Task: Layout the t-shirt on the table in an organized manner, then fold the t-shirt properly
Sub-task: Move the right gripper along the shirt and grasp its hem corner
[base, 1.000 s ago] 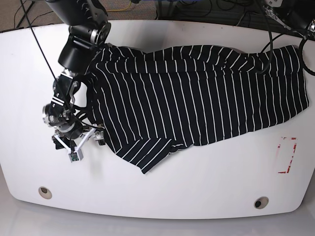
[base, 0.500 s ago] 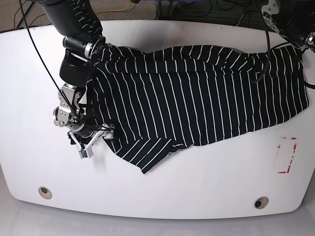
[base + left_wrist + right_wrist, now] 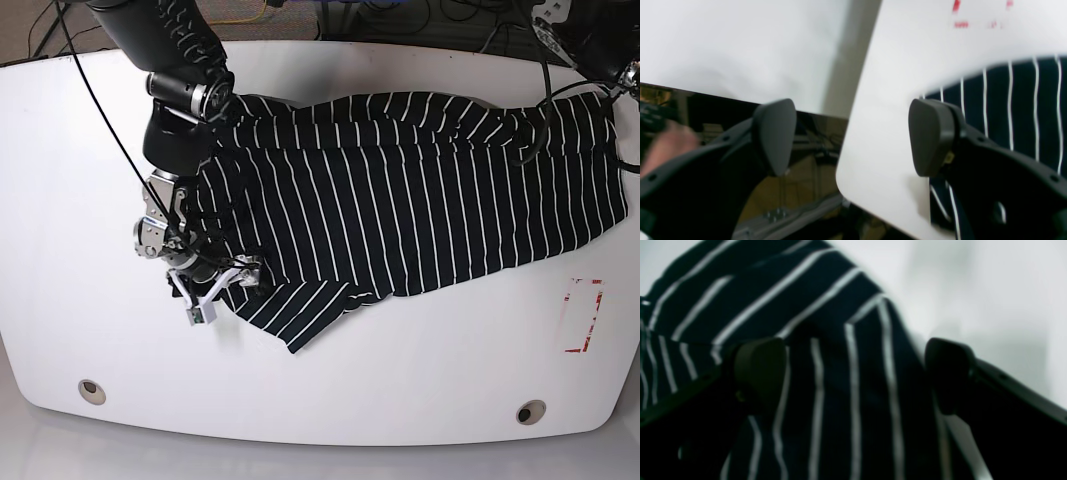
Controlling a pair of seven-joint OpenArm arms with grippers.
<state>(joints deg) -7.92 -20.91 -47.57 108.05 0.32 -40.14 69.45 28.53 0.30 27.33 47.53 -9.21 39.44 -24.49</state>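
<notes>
- Fabric first: your large black soft t-shirt with thin white stripes (image 3: 420, 190) lies spread over the far half of the glossy white tabletop with curved edges (image 3: 400, 370), running from the far-left area across to the right edge in the base view.
- You can see wrinkles bunched along its far edge, and one corner pokes toward the near side, ending in a point just left of the table's middle.
- Your right gripper (image 3: 222, 278) sits low at the shirt's left edge, over that near-pointing flap, with the black right arm (image 3: 180, 90) reaching down to it from the far-left corner.
- In the right wrist view you see its two dark fingers (image 3: 760, 370) spread wide, with striped cloth lying under and between them; one finger is over the fabric, the other over the border between cloth and bare white table. Nothing is pinched. That picture is too blurred to tell whether the fingers touch the cloth.
- Your left gripper (image 3: 853, 136) is also spread wide and holds nothing. One finger hangs past the table's rounded corner, the other is over the striped shirt's edge.
- In the base view only a bit of that arm shows, at the far-right corner.
- You have a red-marked rectangle (image 3: 583, 315) on the bare table just near of the shirt's right end.
- Two round metal-ringed holes (image 3: 91, 391) sit along the near edge, well apart from the shirt.
</notes>
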